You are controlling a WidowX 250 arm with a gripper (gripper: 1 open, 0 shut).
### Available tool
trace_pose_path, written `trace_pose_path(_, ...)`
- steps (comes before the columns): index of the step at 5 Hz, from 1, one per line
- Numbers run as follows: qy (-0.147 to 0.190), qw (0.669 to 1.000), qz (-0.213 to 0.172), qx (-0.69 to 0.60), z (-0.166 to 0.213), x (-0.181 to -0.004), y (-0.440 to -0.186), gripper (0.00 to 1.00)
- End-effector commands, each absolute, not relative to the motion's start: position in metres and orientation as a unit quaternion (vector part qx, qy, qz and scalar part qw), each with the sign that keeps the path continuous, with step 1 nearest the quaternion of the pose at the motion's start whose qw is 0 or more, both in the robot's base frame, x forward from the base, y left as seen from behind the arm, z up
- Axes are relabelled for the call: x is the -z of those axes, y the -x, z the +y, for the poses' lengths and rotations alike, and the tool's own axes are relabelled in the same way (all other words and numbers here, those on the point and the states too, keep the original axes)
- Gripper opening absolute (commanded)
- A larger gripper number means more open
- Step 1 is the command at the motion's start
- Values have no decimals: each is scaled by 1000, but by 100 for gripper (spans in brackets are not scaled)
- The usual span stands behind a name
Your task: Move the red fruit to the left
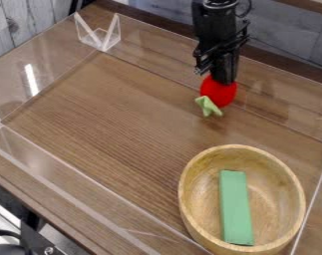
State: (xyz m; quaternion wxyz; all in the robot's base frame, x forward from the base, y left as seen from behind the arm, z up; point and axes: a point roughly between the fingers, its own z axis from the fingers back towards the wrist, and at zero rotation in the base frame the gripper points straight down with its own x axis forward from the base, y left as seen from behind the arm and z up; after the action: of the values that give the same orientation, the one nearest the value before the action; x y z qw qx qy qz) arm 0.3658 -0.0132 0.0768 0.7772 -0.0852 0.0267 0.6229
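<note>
The red fruit (218,93) is a small round bright-red toy with a light-green leafy stem pointing toward the front. It sits at the back right of the wooden table. My black gripper (219,78) comes straight down from above, and its fingers are closed on the fruit's top. Whether the fruit still rests on the wood or is a little off it, I cannot tell.
A wooden bowl (199,213) at the front right holds a flat green rectangular block (236,206). Clear acrylic walls (30,80) ring the table (97,120), with a clear bracket (97,33) at the back left corner.
</note>
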Motion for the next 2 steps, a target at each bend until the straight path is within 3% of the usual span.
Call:
trace_pose_path(1,128,785,2,-607,-8,-116,-367,0)
trace_pose_path(2,141,774,4,-617,18,-130,-362,0)
